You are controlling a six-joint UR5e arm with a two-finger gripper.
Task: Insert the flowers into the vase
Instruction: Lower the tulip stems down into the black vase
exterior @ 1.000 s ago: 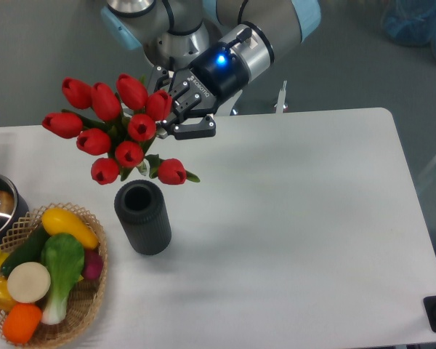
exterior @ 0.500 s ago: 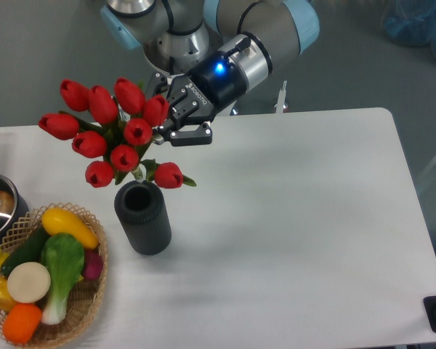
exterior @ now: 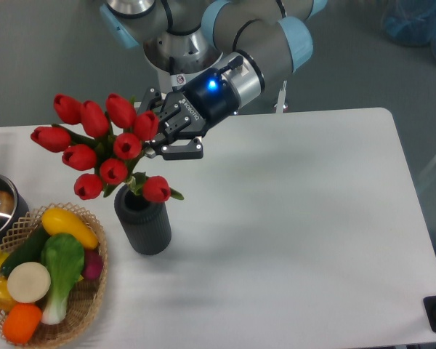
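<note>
Hand (exterior: 158,131) clamped on flowers (exterior: 102,145), stems hidden behind buds, over partly covered vase (exterior: 144,222) mouth.

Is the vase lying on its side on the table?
No, the vase stands upright on the white table with its round mouth facing up, just below the red tulips.

Grey arm, blue caps, black pincer (exterior: 162,136)
</note>
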